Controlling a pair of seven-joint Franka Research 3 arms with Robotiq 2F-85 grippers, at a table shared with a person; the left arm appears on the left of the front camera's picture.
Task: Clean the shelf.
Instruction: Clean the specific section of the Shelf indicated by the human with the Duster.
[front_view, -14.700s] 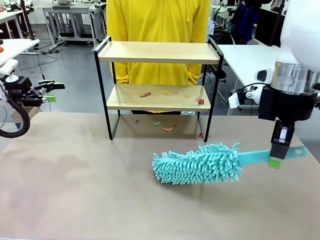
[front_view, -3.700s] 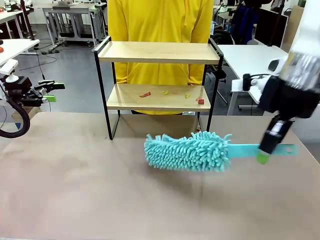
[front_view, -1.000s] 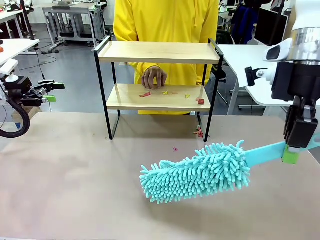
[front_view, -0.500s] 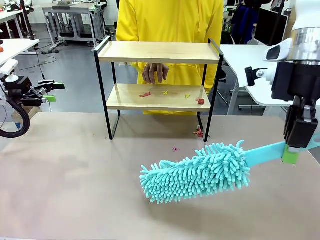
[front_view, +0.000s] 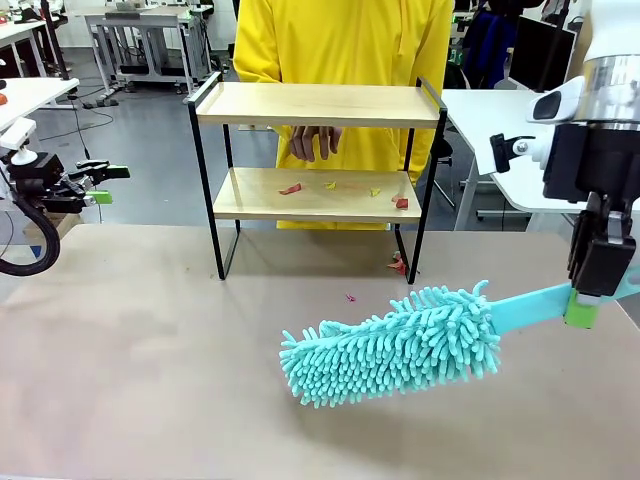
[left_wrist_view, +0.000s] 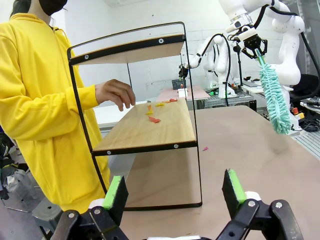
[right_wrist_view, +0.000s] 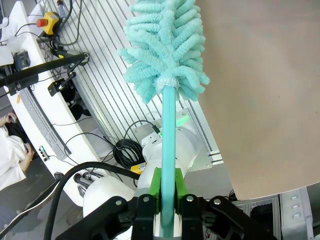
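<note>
The shelf (front_view: 318, 105) stands at the table's far side, and several coloured scraps (front_view: 300, 188) lie on its lower board. A person's hand (front_view: 315, 142) hovers between the two boards. My right gripper (front_view: 590, 300) is shut on the handle of a teal fluffy duster (front_view: 390, 345), whose head hangs just above the table in front of the shelf. The right wrist view shows the same grip (right_wrist_view: 167, 195) on the duster (right_wrist_view: 165, 45). My left gripper (front_view: 100, 183) waits open at the far left. Its wrist view looks past the open gripper (left_wrist_view: 175, 197) at the shelf (left_wrist_view: 145, 130) and the hand (left_wrist_view: 116, 92).
A few scraps lie on the table by the shelf's right leg (front_view: 398, 265), and a small one (front_view: 350, 297) lies nearer me. The person in yellow (front_view: 340, 40) stands behind the shelf. White tables (front_view: 500, 110) flank the workspace.
The person's hand has lifted off the lower board and drawn back a little. Both arms and the duster have stayed still over the last second.
</note>
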